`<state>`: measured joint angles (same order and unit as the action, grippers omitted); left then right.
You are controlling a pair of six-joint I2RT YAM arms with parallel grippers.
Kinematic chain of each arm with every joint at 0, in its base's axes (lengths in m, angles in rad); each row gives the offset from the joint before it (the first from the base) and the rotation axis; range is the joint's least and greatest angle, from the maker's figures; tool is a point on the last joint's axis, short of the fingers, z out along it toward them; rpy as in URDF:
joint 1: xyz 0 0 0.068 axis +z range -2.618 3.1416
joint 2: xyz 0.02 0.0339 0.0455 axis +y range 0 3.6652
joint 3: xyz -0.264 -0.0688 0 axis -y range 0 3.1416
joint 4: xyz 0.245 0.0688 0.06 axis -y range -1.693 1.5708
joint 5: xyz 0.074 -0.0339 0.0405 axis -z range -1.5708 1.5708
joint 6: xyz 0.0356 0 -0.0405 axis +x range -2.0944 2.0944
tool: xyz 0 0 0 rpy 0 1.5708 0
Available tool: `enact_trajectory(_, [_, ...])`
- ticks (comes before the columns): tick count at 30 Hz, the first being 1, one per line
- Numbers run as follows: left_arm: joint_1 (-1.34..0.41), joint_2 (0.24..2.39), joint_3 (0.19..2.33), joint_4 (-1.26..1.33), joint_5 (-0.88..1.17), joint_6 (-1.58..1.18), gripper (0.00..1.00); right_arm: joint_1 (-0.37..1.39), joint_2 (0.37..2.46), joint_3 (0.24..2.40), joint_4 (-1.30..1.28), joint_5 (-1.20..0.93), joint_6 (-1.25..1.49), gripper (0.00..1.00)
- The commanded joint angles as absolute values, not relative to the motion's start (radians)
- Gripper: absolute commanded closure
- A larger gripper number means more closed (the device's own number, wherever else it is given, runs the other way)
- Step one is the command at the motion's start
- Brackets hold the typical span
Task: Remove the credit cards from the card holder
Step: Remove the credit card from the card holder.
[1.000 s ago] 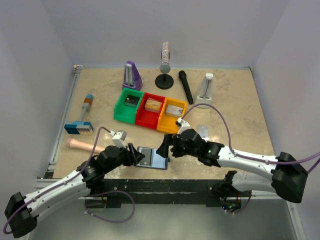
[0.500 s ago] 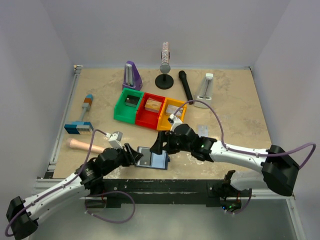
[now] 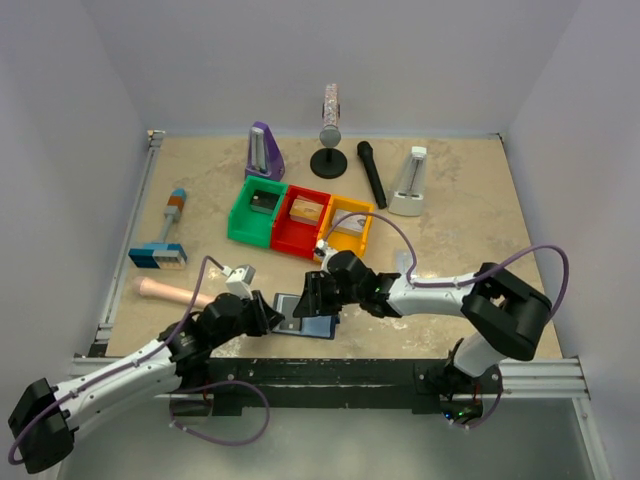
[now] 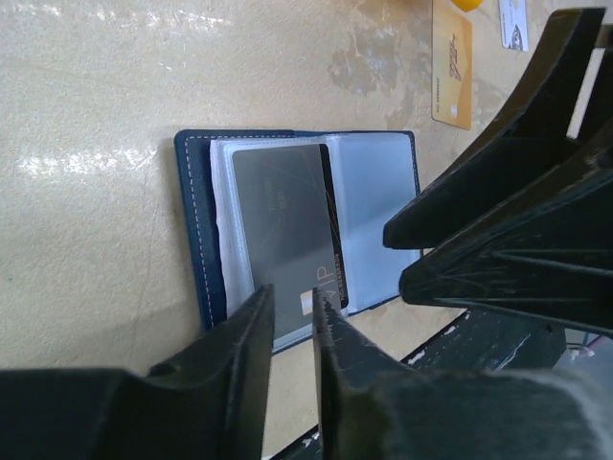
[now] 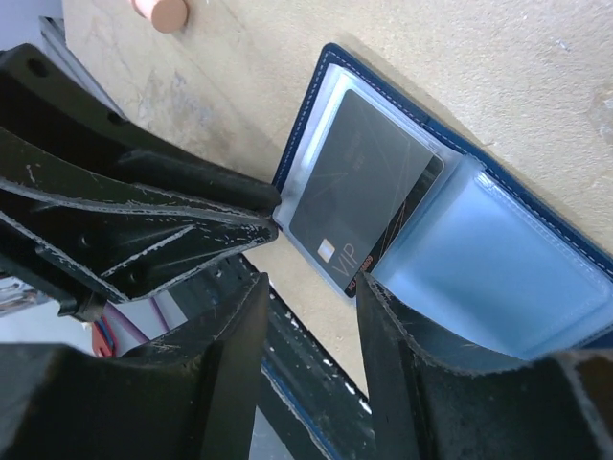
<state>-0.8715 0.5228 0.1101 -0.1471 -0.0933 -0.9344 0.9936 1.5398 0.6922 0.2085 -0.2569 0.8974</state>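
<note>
The card holder lies open near the table's front edge, navy outside with pale blue pockets. A dark credit card sits in its left pocket, its near end sticking out. My left gripper hovers at that near end, jaws a narrow gap apart, with nothing pinched. The right gripper is open about half wide over the card's same end and faces the left one. An amber credit card and a pale one lie on the table beyond the holder.
Green, red and yellow bins stand mid-table. Behind them are a purple metronome, a stand, a black microphone and a white metronome. A blue-and-white block and pink cylinder lie left.
The right arm has swung left until its gripper is over the card holder. Both grippers have narrowed their jaws. The left gripper stays at the holder's left side.
</note>
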Motion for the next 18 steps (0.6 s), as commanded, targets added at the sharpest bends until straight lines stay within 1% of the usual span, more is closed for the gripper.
enact_trajectory(1, [-0.868, 0.560, 0.150, -0.075, -0.072, -0.904, 0.80, 0.991, 1.563, 0.698, 0.308, -0.288, 0.934, 0.55])
enact_trajectory(4, [-0.868, 0.595, 0.152, -0.060, -0.072, -0.904, 0.88, 0.989, 1.568, 0.681, 0.316, -0.279, 0.936, 0.63])
enact_trajectory(7, [-0.868, 0.630, 0.152, -0.029, -0.064, -0.904, 0.91, 0.986, 1.575, 0.677, 0.318, -0.281, 0.936, 0.69])
enact_trajectory(12, [-0.868, 0.660, 0.152, 0.024, -0.064, -0.902, 0.92, 0.979, 1.597, 0.678, 0.304, -0.285, 0.942, 0.73])
enact_trajectory(18, [-0.868, 0.681, 0.163, 0.037, -0.071, -0.897, 0.92, 0.953, 1.629, 0.649, 0.353, -0.296, 0.969, 0.73])
